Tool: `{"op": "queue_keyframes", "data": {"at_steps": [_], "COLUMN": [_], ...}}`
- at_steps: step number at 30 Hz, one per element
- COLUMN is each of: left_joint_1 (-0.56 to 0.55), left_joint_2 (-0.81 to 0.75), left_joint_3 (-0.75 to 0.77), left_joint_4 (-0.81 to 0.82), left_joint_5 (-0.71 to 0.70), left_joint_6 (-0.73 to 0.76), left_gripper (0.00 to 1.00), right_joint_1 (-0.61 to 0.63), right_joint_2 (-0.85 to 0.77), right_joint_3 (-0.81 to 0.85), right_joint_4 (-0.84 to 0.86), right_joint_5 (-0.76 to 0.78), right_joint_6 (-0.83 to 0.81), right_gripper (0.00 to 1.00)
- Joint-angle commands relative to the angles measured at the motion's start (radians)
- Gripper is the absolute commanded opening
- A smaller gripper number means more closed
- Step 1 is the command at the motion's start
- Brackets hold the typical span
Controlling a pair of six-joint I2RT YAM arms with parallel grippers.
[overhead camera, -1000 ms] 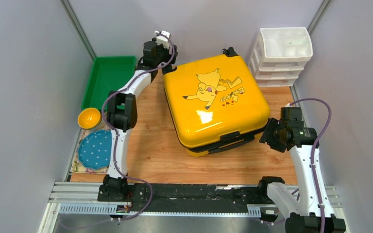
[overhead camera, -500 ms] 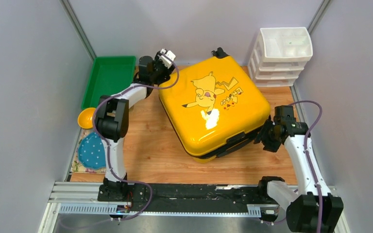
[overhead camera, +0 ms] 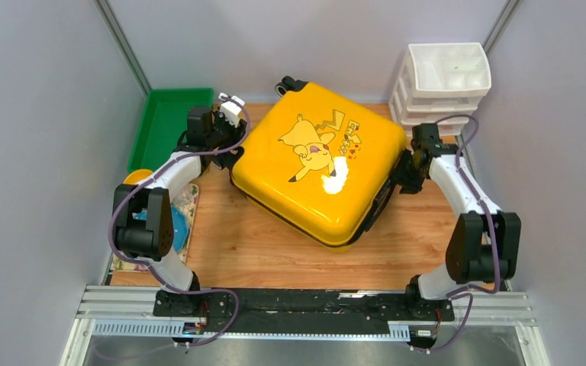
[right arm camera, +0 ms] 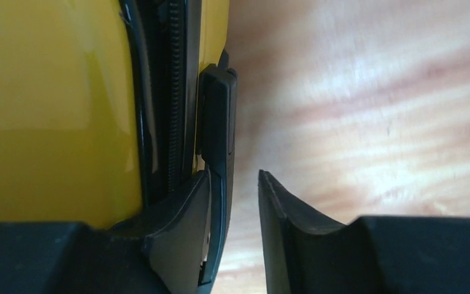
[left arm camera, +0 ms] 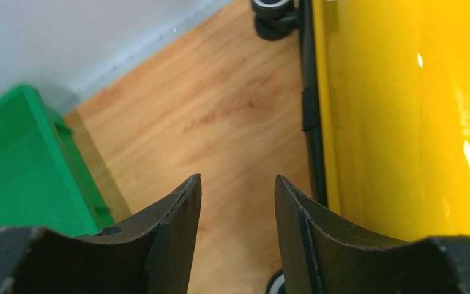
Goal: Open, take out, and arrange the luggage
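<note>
At centre frame: luggage (overhead camera: 317, 164), yellow, shut, lying flat, turned cornerwise. Upper left: green tray (overhead camera: 164, 126). At the luggage's left corner: left gripper (left arm camera: 237, 180), fingers apart, empty. At its right edge: right gripper (right arm camera: 232, 177), fingers apart beside the black handle (right arm camera: 217, 116).

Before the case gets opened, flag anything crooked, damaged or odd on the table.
The yellow suitcase lies askew, its sides diagonal to the edges of the table, with one wheel pointing toward the back wall. It is shut, and no dent or spill shows. Nothing else stands out.
</note>
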Motion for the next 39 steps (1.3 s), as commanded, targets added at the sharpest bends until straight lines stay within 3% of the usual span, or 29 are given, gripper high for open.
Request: {"op": "queue_keyframes", "data": {"at_steps": [1,6,9,12,16,19,21,23,26,31,32,35,39], "left_joint_1": [-0.025,-0.004,0.057,0.099,0.139,0.203,0.266,0.306,0.351,0.351,0.351,0.352,0.351], "left_joint_2": [-0.123,-0.186,-0.205,-0.243,-0.314,-0.353,-0.383,-0.4,-0.42,-0.478,-0.482,-0.482,-0.493], "left_joint_3": [-0.068,-0.125,-0.102,-0.065,-0.071,-0.077,-0.091,-0.121,-0.143,-0.203,-0.206,-0.236,-0.315], "left_joint_4": [-0.165,-0.155,-0.155,-0.202,-0.23,-0.283,-0.322,-0.328,-0.383,-0.524,-0.559,-0.633,-0.587], "left_joint_5": [0.138,0.118,0.118,0.106,0.115,0.233,0.391,0.539,0.632,0.652,0.662,0.653,0.656], "left_joint_6": [-0.213,-0.326,-0.405,-0.376,-0.316,-0.274,-0.227,-0.227,-0.198,-0.017,0.09,0.221,0.226], "left_gripper": [0.56,0.63,0.69,0.73,0.78,0.82,0.83,0.83,0.84,0.84,0.84,0.84,0.84], "right_joint_1": [0.141,0.161,0.115,0.041,-0.082,-0.149,-0.163,-0.165,-0.163,-0.162,-0.159,-0.14,-0.119], "right_joint_2": [0.151,0.239,0.172,0.061,-0.081,-0.15,-0.172,-0.169,-0.141,-0.088,-0.083,-0.056,-0.008], "right_joint_3": [0.219,0.428,0.423,0.368,0.259,0.137,0.062,0.017,-0.069,-0.123,-0.135,-0.166,-0.196], "right_joint_4": [0.322,0.276,0.239,0.188,0.171,0.164,0.176,0.209,0.346,0.446,0.496,0.599,0.734], "right_joint_5": [-0.158,-0.132,-0.139,-0.191,-0.416,-0.608,-0.682,-0.825,-0.929,-0.923,-0.931,-0.957,-0.997], "right_joint_6": [-0.081,-0.18,-0.238,-0.292,-0.319,-0.284,-0.258,-0.192,-0.036,-0.031,-0.007,0.067,0.173], "right_gripper": [0.4,0.42,0.47,0.56,0.66,0.71,0.71,0.73,0.8,0.83,0.83,0.83,0.81]}}
